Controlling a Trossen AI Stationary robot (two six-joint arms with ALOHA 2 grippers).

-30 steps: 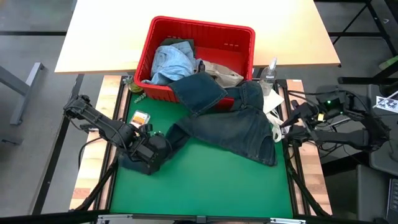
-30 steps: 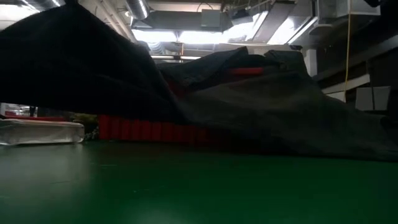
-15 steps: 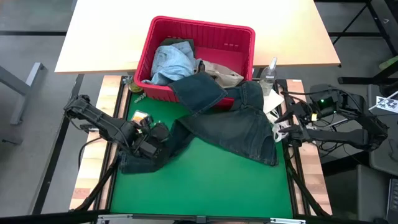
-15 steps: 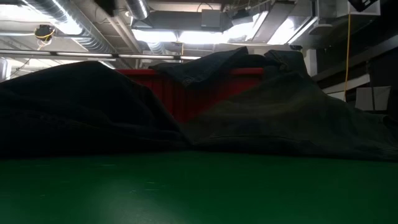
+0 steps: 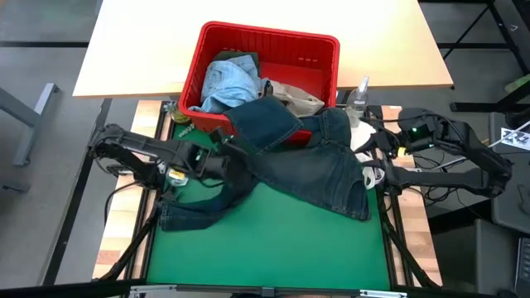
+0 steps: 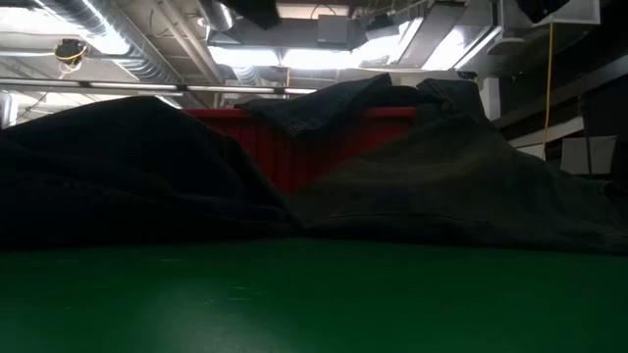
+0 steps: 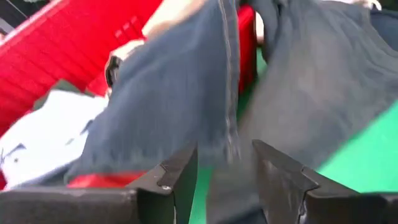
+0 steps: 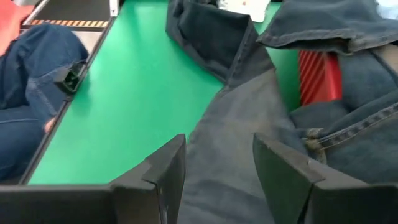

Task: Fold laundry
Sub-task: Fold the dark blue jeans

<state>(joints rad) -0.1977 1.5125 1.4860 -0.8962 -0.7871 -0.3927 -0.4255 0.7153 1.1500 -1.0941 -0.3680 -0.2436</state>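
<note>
Dark navy jeans [image 5: 310,165]: spread across the green mat [image 5: 265,240], one leg draped up over the front rim of the red basket [image 5: 319,51], another trailing toward the mat's left edge.
Light blue denim [image 5: 228,83]: heaped in the basket's left half – its lower part is hidden by the jeans.
Olive piece [image 5: 242,58]: only a sliver shows behind the denim.
Khaki piece [image 5: 296,98]: in the basket's right half, mostly covered.
Left gripper [image 7: 224,168]: above the mat's left side, near the basket's front corner; fingers parted, nothing between them – the jeans hang just ahead.
Right gripper [image 8: 219,165]: at the mat's right edge, fingers spread, empty, over the jeans.
Low view: dark folds of cloth block nearly everything; only a strip of basket shows.
Clear bottle [image 5: 358,98]: right of the basket, partly cut off by cloth.
</note>
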